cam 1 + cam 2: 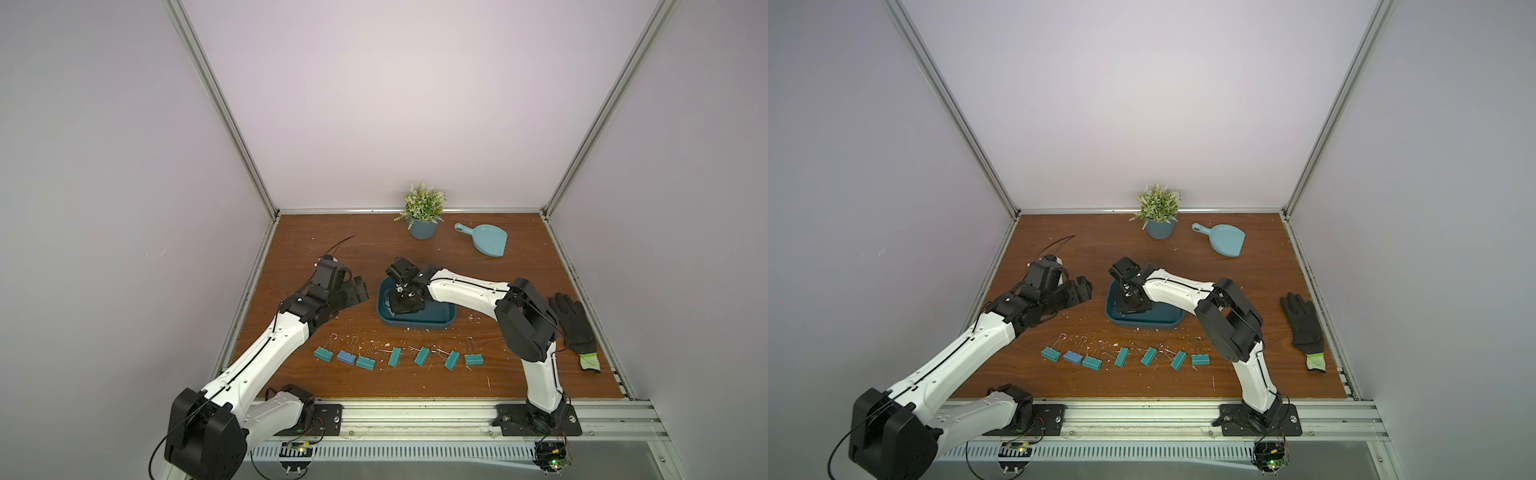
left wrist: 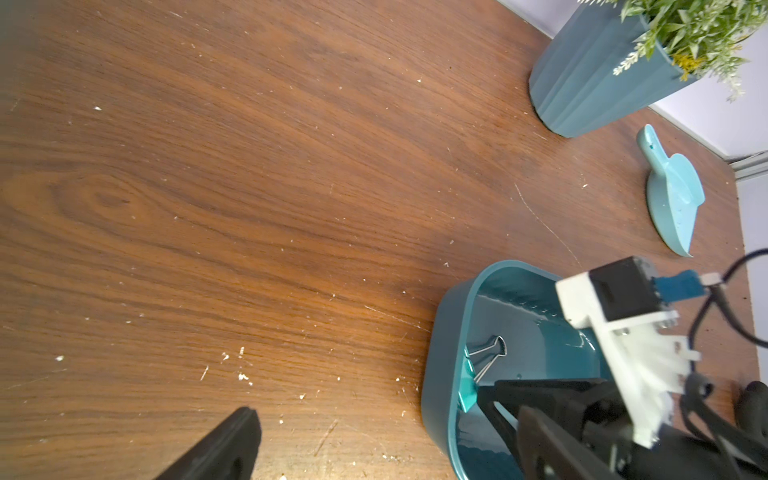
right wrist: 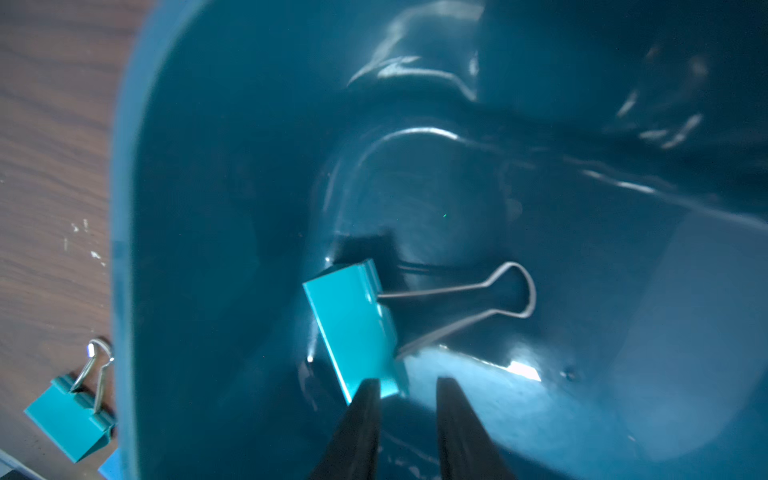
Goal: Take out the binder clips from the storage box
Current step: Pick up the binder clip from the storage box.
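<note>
The dark teal storage box sits mid-table. One teal binder clip lies inside it, near a wall, with its wire handles spread. My right gripper reaches down into the box. Its jaws are narrow but apart, with the clip's near corner between the fingertips and against one finger. Several more binder clips lie in a row in front of the box, one of them blue. My left gripper hovers wide open left of the box and holds nothing.
A potted plant and a light blue dustpan stand at the back. A black glove lies at the right edge. White crumbs are scattered over the wooden table. Metal rails border the table.
</note>
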Robot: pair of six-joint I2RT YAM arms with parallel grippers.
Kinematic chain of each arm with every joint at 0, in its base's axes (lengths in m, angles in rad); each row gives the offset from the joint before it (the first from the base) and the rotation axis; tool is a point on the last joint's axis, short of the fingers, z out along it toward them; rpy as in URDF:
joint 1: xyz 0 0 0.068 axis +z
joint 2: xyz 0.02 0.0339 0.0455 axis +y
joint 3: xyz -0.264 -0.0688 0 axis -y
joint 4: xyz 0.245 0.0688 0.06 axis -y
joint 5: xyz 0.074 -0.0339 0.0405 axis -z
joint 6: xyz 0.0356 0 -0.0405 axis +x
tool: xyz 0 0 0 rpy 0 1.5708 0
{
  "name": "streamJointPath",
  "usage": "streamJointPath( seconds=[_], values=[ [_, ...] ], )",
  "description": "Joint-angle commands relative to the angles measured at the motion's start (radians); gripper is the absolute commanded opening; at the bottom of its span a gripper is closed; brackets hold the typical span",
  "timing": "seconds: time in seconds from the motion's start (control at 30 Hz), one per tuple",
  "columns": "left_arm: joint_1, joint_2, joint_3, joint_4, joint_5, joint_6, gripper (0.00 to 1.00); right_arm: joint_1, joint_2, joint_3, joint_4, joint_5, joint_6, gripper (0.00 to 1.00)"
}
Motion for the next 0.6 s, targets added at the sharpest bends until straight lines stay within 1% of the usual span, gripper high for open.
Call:
streamJointPath(
  seconds=[0.0,0.17,0.23,0.37,0.57],
  values=[
    [0.013,-0.022,-0.004,-0.033,-0.031,0.028,1.00,0.012,-0.005,0.036,0.045,-0.077,-0.012,0.31],
    [0.013,-0.020,-0.005,-0.040,-0.035,0.031,1.00,0.022,0.032,0.059,0.063,-0.144,-0.029,0.30],
    [0.014,-0.022,-0.004,-0.042,-0.037,0.032,1.00,0.022,0.059,0.075,0.043,-0.145,-0.035,0.31],
    [0.014,-0.031,-0.002,-0.050,-0.046,0.032,1.00,0.014,0.072,0.071,0.006,-0.055,-0.035,0.31],
    [0.015,-0.039,-0.003,-0.057,-0.051,0.030,1.00,-0.041,0.041,0.041,0.013,0.039,-0.049,0.33]
  ],
)
